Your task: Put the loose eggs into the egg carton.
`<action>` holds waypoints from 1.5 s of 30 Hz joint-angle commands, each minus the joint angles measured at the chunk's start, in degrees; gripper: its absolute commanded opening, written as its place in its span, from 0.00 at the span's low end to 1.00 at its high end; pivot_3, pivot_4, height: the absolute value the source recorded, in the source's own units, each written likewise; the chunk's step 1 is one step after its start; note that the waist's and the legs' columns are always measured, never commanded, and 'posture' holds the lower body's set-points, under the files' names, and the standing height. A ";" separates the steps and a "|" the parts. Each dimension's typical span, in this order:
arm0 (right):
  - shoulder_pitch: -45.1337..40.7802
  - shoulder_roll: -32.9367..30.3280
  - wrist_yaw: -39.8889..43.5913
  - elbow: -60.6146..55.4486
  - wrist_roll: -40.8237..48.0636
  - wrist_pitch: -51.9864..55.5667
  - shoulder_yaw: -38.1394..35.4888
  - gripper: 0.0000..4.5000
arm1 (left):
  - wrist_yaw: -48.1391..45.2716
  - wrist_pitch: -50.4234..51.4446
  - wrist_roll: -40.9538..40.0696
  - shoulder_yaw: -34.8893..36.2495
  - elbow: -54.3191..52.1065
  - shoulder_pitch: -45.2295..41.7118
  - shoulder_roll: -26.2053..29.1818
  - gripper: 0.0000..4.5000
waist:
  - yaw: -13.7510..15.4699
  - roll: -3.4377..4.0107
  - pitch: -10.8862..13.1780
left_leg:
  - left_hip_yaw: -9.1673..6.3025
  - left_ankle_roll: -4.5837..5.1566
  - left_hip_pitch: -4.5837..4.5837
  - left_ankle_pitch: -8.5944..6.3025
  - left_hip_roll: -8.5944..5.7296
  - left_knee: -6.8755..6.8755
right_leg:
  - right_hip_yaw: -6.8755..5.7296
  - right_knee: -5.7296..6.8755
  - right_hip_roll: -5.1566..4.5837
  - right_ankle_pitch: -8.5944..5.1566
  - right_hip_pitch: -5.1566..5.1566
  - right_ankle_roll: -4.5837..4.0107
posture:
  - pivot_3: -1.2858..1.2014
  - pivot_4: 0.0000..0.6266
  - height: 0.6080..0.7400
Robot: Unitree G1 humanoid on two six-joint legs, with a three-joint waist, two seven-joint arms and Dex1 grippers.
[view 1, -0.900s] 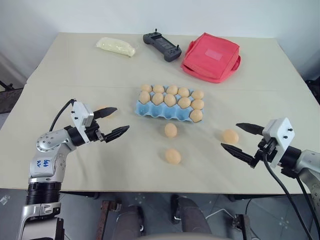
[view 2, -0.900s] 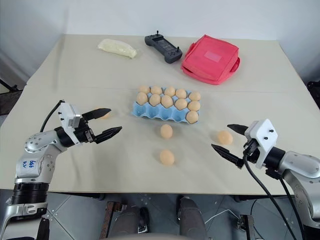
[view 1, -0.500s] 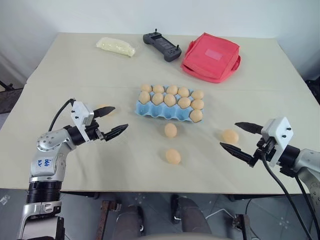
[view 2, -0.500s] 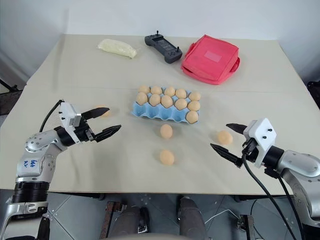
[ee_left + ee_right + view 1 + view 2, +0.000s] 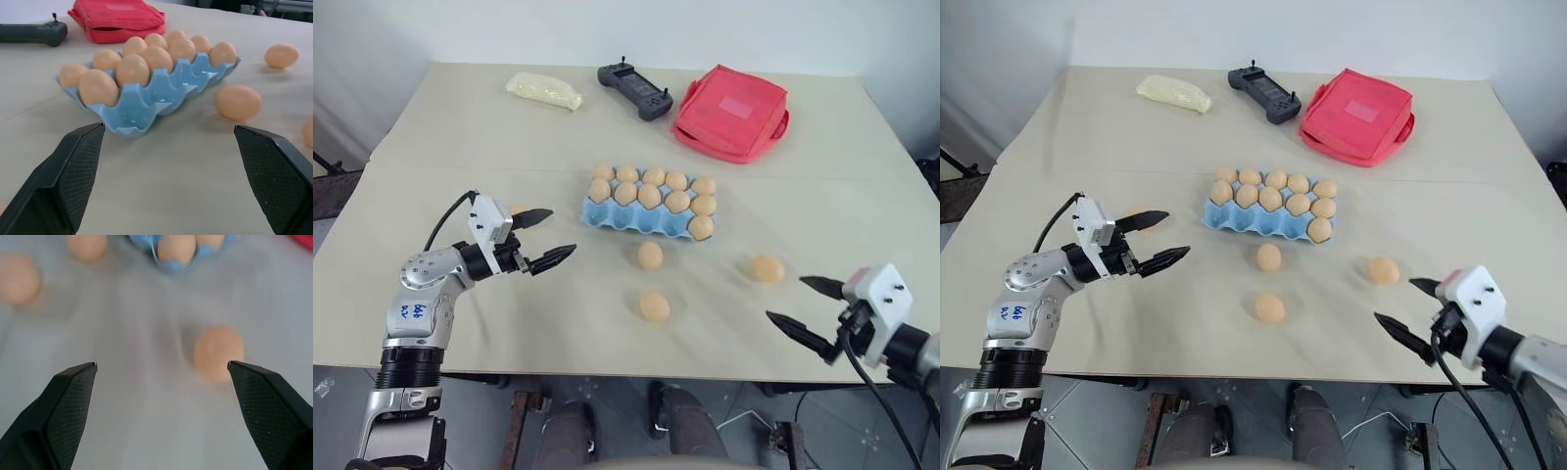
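I have both grippers wide open and empty, so the step in hand, as I judge it, is choosing an egg and lining up on it. The egg carton (image 5: 648,208) sits mid-table with its far two rows full and one egg in the right end of the near row; the rest of that row looks open. Three loose eggs lie on the table (image 5: 822,196) near of it: one just near the carton's middle (image 5: 650,256), one nearer still (image 5: 654,306), one off to the right (image 5: 767,268). A fourth egg (image 5: 518,211) peeks out behind the left gripper (image 5: 551,236). I'd take the right-hand egg with the right gripper (image 5: 809,311), since it lies closest on that side, coming down so the fingers straddle its widest part, then closing gently so it neither rolls nor cracks. I'd keep the left gripper clear of the carton until then, and set each egg pointing down into an empty near cup.
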 commanded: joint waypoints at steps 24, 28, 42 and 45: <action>-22.88 -1.52 -1.70 10.68 0.65 3.07 10.80 0.99 | 5.76 3.28 -2.60 3.13 -15.46 13.01 -1.69 1.00 | -0.47 0.07 0.05 | -0.18 0.11 0.14 -0.15 0.15 -0.14 | -0.21 -0.79 0.05 0.08 0.50 -0.17 | 0.52 0.24 1.00; -26.03 -0.50 -1.79 16.98 -1.59 0.26 13.04 0.99 | 7.29 3.83 -2.87 2.95 -17.53 14.30 -2.12 1.00 | -0.48 0.08 0.05 | -0.15 0.16 0.14 -0.17 0.12 -0.13 | -0.19 -0.80 0.02 0.09 0.50 -0.15 | 0.52 0.24 1.00; -33.45 0.84 -0.80 31.02 -5.90 0.45 20.71 0.99 | 7.79 3.86 -2.67 2.91 -17.78 13.63 -2.33 1.00 | -0.56 0.16 0.10 | -0.12 0.16 0.15 -0.17 0.13 -0.12 | -0.21 -0.77 0.03 0.18 0.49 0.00 | 0.52 0.24 1.00; -34.40 1.45 -1.53 32.32 -6.37 1.14 21.47 0.99 | 7.69 3.63 -2.42 2.64 -17.01 12.87 -2.45 1.00 | -0.58 0.17 0.10 | -0.12 0.16 0.15 -0.17 0.12 -0.12 | -0.21 -0.77 0.03 0.18 0.49 0.00 | 0.52 0.24 1.00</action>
